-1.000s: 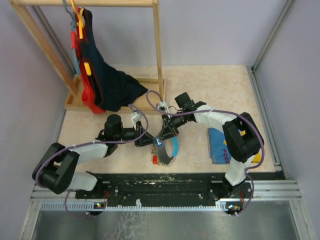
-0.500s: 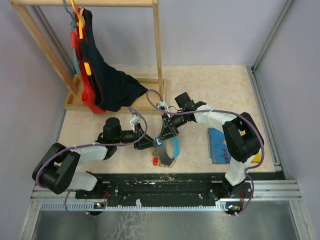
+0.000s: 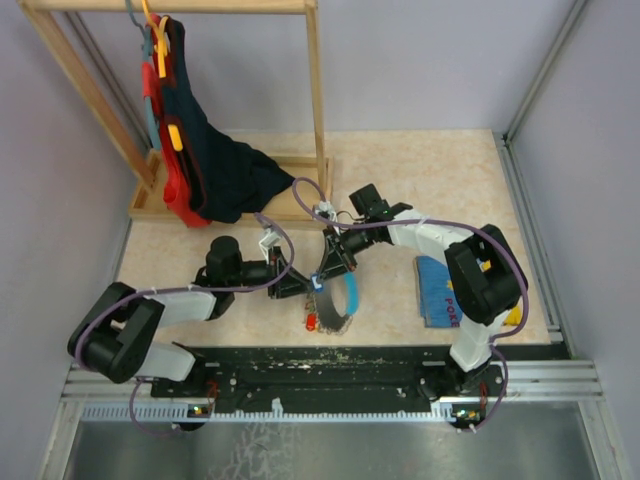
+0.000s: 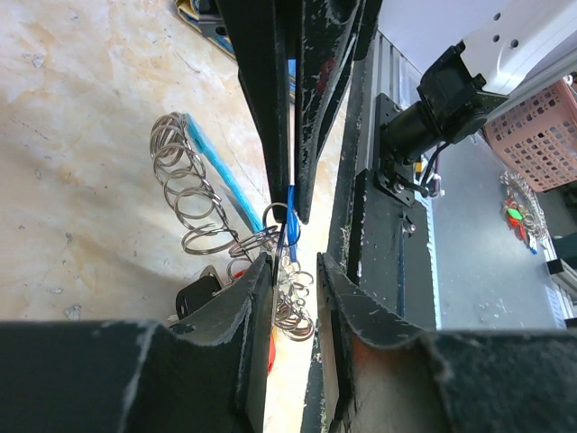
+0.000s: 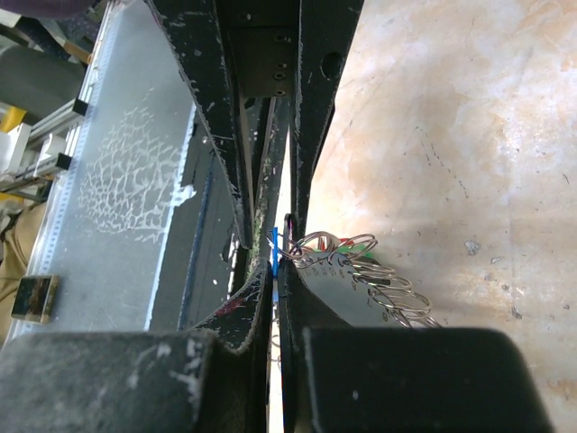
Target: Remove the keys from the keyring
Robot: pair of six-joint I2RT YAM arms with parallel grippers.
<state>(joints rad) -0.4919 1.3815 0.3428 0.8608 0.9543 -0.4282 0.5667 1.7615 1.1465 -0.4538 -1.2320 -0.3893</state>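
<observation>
On the beige table the grippers meet tip to tip. The right gripper is pressed together and the left gripper stands spread, facing it. The keyring lies coiled just beside both, with some rings in the left gap. The right pinches a blue key, and a red key lies nearest the bases

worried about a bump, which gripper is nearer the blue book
Right. The right gripper, holding the keyring, sits left of the blue book; the left gripper lies farther left.
</observation>
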